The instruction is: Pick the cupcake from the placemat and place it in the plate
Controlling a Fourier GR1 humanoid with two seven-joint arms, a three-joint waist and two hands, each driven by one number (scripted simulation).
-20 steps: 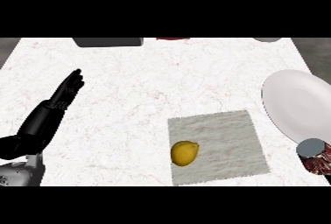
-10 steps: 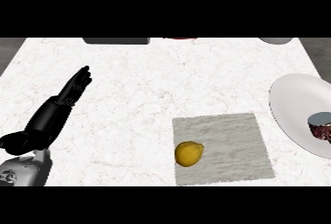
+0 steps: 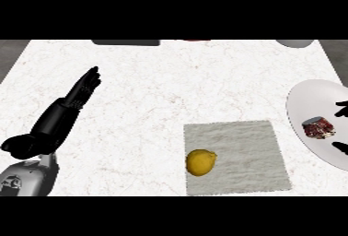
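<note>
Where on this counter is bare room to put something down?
Widest bare patch: counter between left hand and plate, beyond the placemat. Also free: placemat's right half, beside the yellow fruit. Crowded: the plate, with cupcake and right hand.

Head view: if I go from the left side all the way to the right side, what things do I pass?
left hand → yellow fruit on the placemat → cupcake on the plate → right hand at the right edge
</note>
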